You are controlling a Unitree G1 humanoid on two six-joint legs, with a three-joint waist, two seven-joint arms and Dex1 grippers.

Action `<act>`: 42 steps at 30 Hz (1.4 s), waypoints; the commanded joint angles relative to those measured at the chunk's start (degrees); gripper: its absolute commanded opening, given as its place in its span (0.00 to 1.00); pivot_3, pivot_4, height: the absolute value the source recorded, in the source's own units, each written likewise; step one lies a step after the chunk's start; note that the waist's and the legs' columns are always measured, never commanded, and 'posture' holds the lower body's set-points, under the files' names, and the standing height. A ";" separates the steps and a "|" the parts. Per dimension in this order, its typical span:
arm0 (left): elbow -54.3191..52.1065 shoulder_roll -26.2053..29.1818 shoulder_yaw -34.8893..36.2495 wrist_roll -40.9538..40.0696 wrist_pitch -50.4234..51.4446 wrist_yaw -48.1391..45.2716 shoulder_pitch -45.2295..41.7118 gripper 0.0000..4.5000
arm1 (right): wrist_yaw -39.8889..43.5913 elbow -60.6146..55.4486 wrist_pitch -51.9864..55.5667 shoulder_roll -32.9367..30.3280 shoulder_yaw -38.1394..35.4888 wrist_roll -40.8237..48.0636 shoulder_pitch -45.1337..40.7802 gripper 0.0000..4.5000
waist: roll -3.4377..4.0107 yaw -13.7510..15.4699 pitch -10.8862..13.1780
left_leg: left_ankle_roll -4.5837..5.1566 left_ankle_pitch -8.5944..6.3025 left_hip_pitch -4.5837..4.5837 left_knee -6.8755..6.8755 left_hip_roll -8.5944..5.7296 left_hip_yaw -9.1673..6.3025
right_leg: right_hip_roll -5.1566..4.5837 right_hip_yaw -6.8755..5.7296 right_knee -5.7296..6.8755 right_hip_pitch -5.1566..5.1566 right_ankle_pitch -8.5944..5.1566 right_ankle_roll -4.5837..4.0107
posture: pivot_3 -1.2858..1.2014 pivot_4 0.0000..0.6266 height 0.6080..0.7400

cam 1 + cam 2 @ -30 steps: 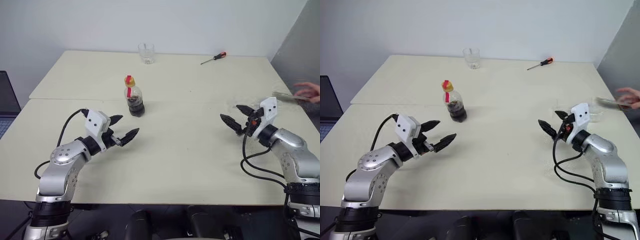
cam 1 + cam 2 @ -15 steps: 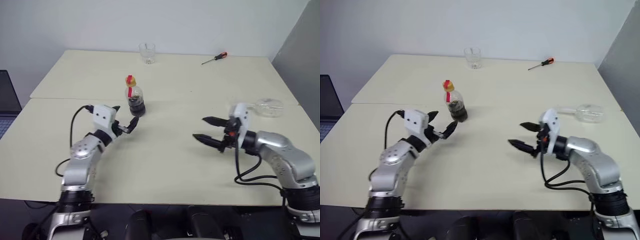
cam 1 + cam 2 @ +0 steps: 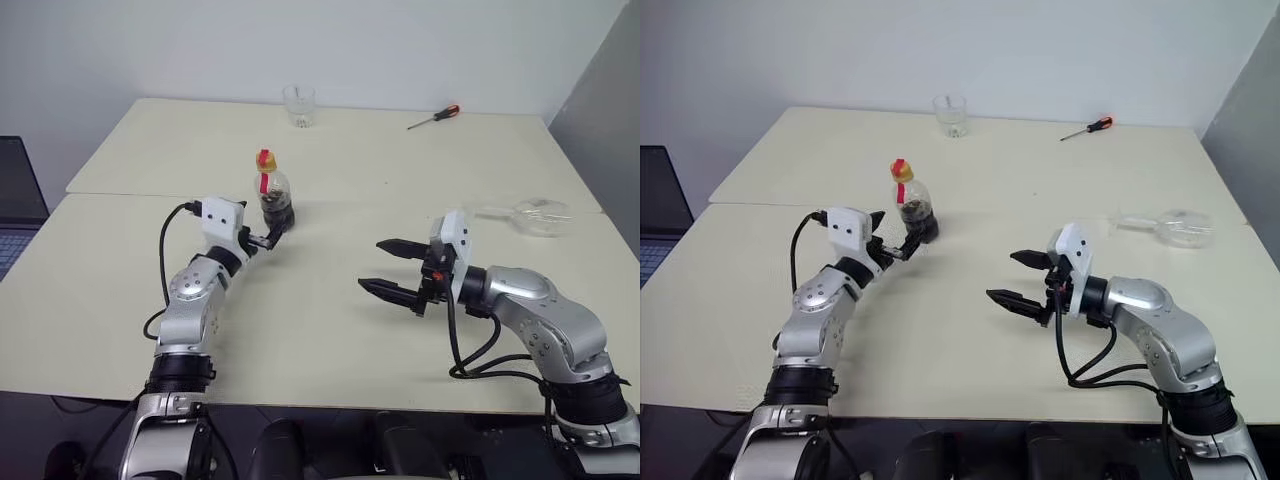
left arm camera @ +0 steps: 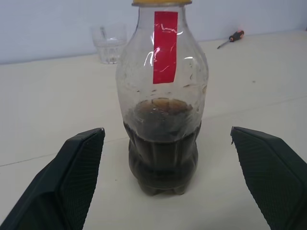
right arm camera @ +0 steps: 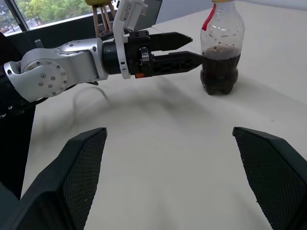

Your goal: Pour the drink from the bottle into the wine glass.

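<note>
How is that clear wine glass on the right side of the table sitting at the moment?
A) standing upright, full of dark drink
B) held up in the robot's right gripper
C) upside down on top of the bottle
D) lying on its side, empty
D: the wine glass lies tipped over on the table with nothing dark in it, apart from the open right gripper and far from the bottle.
</note>
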 commanded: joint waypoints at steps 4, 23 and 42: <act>4.38 0.19 1.08 -0.25 -3.09 -0.20 -4.88 1.00 | -1.20 -2.18 -0.20 0.47 -0.18 0.11 0.11 1.00 | 0.00 0.13 0.00 | 0.00 0.00 0.00 0.01 -0.01 0.00 | 0.00 -0.02 0.00 0.01 0.00 0.00 | 0.52 0.24 1.00; 32.93 -1.93 -1.67 4.14 -17.15 -3.52 -19.91 1.00 | -5.01 -4.13 1.53 2.27 -0.84 0.82 -0.39 1.00 | -0.01 0.22 0.00 | -0.01 0.01 -0.14 0.07 -0.02 0.01 | 0.00 -0.17 -0.01 -0.02 0.01 -0.01 | 0.52 0.24 1.00; 53.98 -3.50 -0.38 6.40 -25.15 -1.99 -30.78 0.91 | -6.44 -5.62 2.63 1.26 -2.00 1.13 -0.32 1.00 | -0.01 0.22 0.01 | -0.01 0.00 -0.27 0.13 -0.03 -0.01 | 0.00 -0.26 -0.02 -0.07 0.01 -0.02 | 0.52 0.24 1.00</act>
